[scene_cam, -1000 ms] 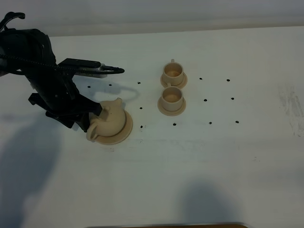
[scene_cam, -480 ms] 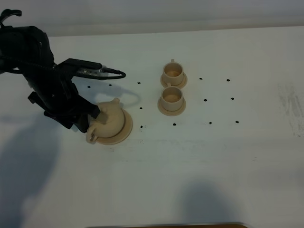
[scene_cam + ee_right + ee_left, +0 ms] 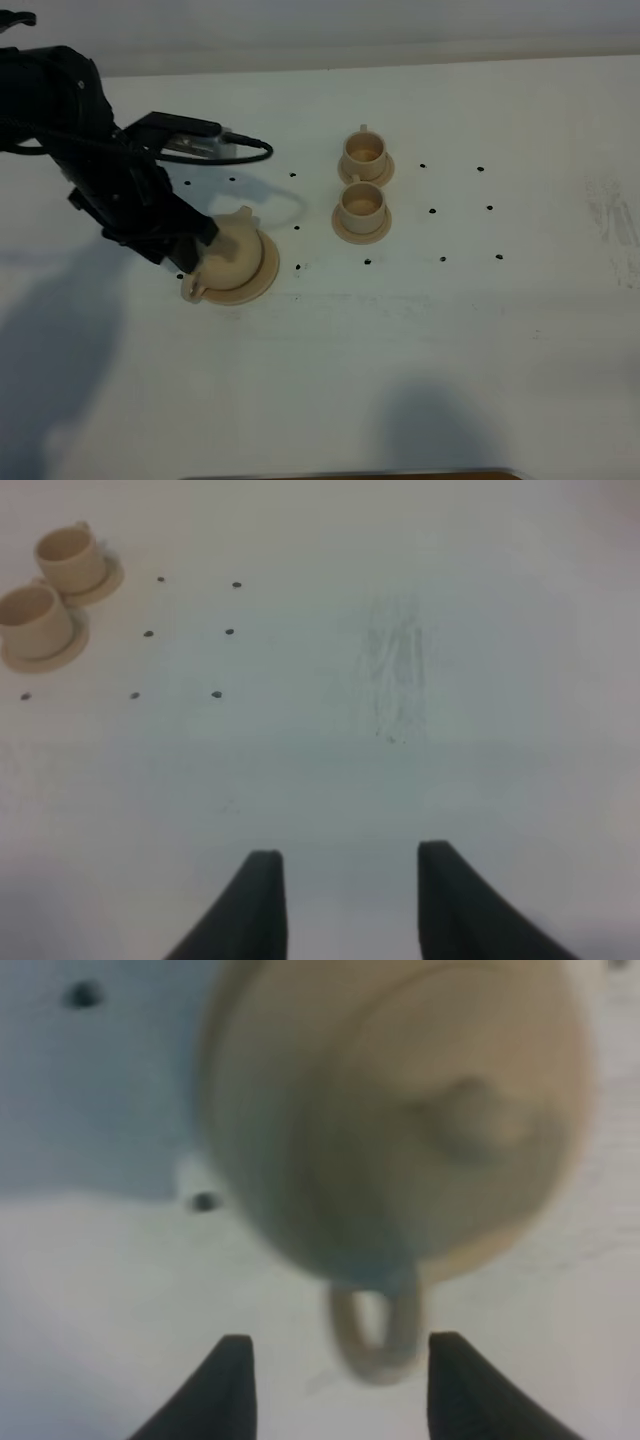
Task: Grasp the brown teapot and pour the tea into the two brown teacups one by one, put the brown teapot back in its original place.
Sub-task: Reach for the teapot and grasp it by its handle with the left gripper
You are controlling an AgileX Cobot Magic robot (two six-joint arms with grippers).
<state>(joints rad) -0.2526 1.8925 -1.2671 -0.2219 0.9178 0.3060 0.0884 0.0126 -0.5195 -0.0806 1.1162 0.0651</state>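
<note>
The brown teapot stands upright on its wide round saucer, the original place, left of the table's middle. My left gripper sits low at the teapot's handle side. In the left wrist view its dark fingertips stand apart on either side of the loop handle without touching it, so the left gripper is open. The two brown teacups rest on small saucers to the right, also in the right wrist view. My right gripper hovers over bare table, fingers apart, holding nothing.
Small black dots mark the white tabletop around the cups and the teapot. A black cable runs from the left arm above the teapot. A faint scuffed patch lies on the table's right side.
The teapot has stayed upright on its saucer. The left arm has shifted slightly up and back, and its cable end has swung.
</note>
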